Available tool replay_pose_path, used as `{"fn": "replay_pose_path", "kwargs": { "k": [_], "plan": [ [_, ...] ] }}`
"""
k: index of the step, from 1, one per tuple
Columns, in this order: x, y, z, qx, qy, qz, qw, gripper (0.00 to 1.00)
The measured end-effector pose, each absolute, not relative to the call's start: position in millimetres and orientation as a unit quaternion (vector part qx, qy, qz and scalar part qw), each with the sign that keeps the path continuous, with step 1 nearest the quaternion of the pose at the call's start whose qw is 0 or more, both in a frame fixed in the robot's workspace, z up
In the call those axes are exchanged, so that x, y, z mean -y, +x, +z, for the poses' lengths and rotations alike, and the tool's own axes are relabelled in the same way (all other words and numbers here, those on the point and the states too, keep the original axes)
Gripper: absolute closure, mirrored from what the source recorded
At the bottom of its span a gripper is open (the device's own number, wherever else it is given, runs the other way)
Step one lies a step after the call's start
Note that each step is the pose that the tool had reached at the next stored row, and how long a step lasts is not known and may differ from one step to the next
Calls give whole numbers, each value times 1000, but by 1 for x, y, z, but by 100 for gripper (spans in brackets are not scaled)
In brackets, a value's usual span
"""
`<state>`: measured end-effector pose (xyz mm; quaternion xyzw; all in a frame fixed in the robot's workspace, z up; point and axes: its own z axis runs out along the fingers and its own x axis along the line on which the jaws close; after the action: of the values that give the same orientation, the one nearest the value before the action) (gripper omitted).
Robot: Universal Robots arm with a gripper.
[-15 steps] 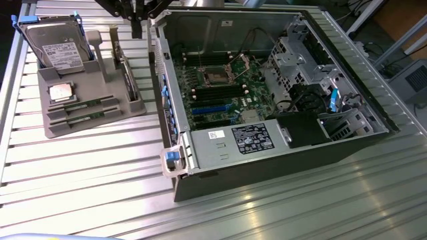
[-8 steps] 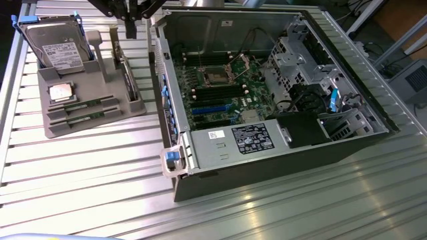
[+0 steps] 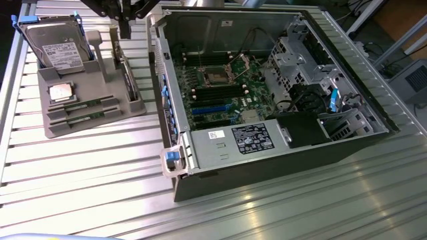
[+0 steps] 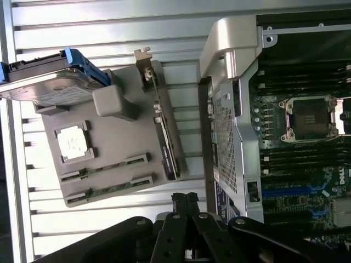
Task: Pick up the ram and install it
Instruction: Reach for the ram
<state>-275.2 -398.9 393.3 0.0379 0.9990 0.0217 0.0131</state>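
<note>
Within the grey tray (image 3: 100, 92): hard drive (image 3: 57, 45), CPU chip (image 3: 60, 92), two ram sticks (image 3: 83, 105); closed, empty hand (image 3: 125, 30) above.

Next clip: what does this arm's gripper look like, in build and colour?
The gripper is matt black throughout. It is built from flat, angular linkage bars joined by pale round pivot pins, and it narrows to two slim black fingers. The exterior view shows the same black bars. No cables or markings can be made out on it.
</note>
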Motion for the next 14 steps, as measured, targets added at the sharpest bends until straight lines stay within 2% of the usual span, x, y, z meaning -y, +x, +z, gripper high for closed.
{"fn": "replay_pose_path", "kwargs": {
  "k": [14],
  "plan": [
    [399, -302, 393, -999, 38, 22, 13, 89]
  ]
}}
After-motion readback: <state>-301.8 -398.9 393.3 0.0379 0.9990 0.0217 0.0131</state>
